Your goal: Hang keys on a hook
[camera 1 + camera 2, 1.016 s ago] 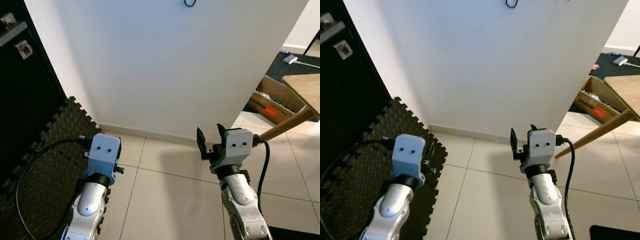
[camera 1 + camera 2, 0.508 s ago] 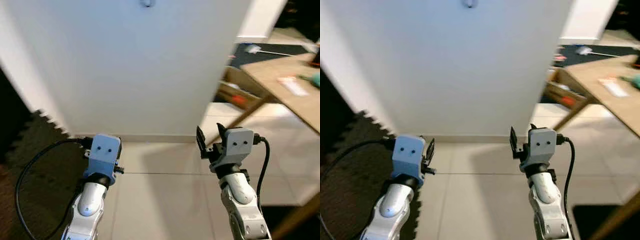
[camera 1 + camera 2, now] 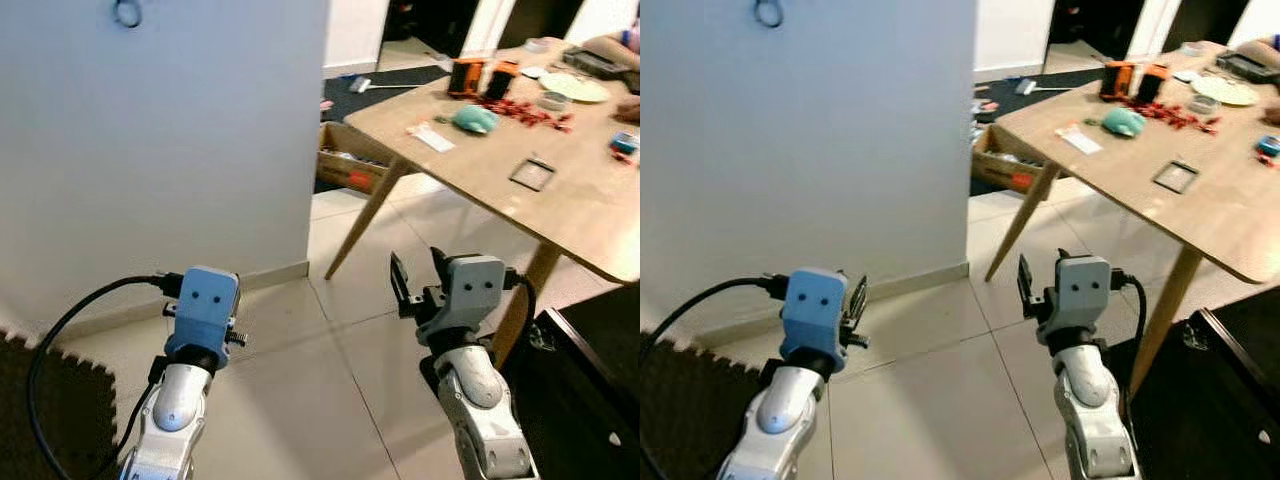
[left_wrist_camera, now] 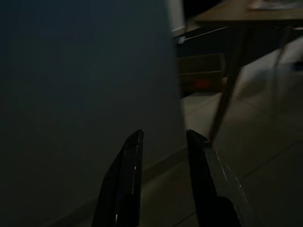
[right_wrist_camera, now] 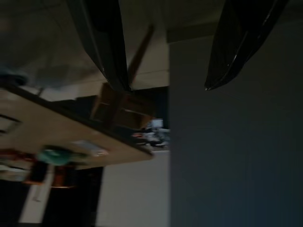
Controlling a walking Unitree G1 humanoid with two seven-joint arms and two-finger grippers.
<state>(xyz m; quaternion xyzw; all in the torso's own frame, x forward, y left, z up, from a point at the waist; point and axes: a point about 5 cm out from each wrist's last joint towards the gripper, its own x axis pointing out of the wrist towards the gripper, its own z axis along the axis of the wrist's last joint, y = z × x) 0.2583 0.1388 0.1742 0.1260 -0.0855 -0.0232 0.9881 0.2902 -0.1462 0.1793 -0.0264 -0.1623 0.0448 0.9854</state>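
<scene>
High on the white wall at the far left hangs a small black ring-shaped hook (image 3: 127, 12). On the wooden table (image 3: 470, 165) to the right lies a red cluster of small things (image 3: 525, 108); I cannot tell whether keys are among them. My left gripper (image 4: 164, 134) is held low before the wall, open with nothing between its fingers. My right gripper (image 3: 418, 268) is raised at the same height near the table's leg, also open and empty.
The table also carries a teal object (image 3: 474, 118), orange and black items (image 3: 478, 77), a white card (image 3: 432, 137) and a black square frame (image 3: 530, 172). A cardboard box (image 3: 350, 165) sits under it. A black foam mat (image 3: 40, 420) lies lower left, dark furniture (image 3: 590, 380) lower right.
The camera has swung to the right: the wall and hook slid left, the dark door left the picture and the table came into view. Both arms keep the same pose.
</scene>
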